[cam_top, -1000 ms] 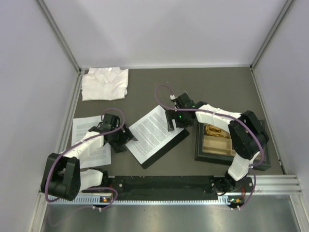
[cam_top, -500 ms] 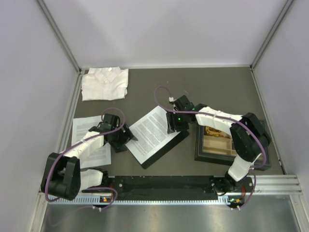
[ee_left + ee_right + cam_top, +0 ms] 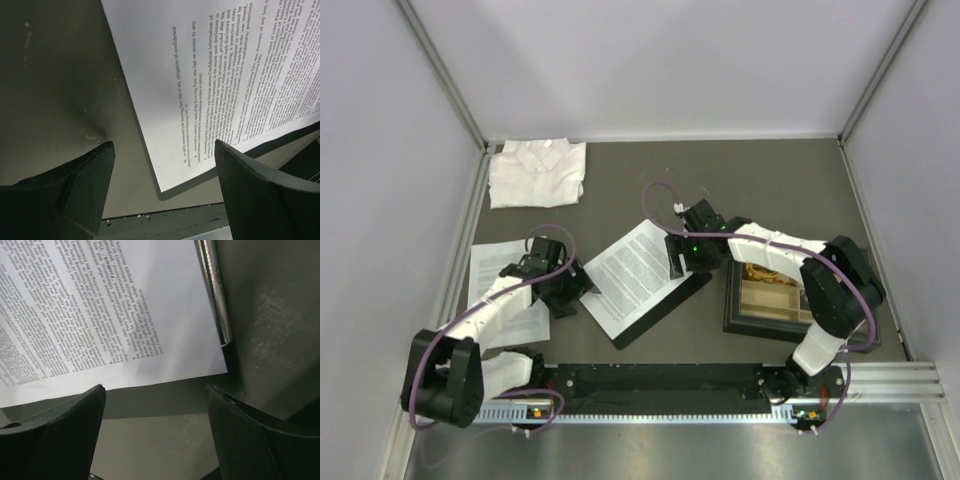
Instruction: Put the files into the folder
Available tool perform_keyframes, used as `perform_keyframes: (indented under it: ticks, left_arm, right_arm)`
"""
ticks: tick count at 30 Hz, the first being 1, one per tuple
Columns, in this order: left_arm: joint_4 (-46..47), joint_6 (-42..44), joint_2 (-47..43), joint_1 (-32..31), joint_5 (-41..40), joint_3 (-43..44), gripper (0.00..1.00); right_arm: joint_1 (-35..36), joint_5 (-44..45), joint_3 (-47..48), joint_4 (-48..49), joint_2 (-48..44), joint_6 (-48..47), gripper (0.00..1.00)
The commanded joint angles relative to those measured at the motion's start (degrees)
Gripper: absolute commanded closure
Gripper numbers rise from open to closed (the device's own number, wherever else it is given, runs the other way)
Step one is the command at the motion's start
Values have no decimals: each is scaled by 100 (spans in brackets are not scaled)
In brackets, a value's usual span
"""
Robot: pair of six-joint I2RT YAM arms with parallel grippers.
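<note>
Here, left claw [image 3: 578, 284], open and empty, hovers over a corner of the sheet [image 3: 635, 270] lying on the folder [image 3: 672, 299]. Right claw [image 3: 674, 258], likewise open, straddles its opposite corner beside the clip [image 3: 214, 295]. A second sheet [image 3: 490, 266] lies left of the left claw.

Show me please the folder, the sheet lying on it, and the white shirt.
folder [image 3: 665, 304]: top external view, its bare black edge.
sheet [image 3: 630, 272]: top external view, middle of its printed face.
white shirt [image 3: 537, 172]: top external view, middle of the folded cloth.

A lab test cell: plain white walls [image 3: 670, 60], aluminium rails [image 3: 440, 70], dark tabletop [image 3: 770, 180].
</note>
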Motion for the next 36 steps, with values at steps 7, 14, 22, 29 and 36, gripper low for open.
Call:
perform_keyframes:
  ticks: [7,14,22,29,36]
  left_arm:
    - [-442,169,-327,-26,-437,385,11]
    - [-213,152,-63,-26,-358,481,10]
    - [15,64,87,-26,-261,324,11]
    - [200,-24,139,-35,-138,139,11]
    - [270,-15,166,-35,-112,25,11]
  right_arm:
    - [-220,287,795,-200,229,-604,5]
    - [-220,145,883,-15,572,-587,2]
    - [-229,-31,717,91,529,-446,8]
    - [-229,-382,479,275,371,-280,15]
    - [-220,-751,295,424,230,-69,18]
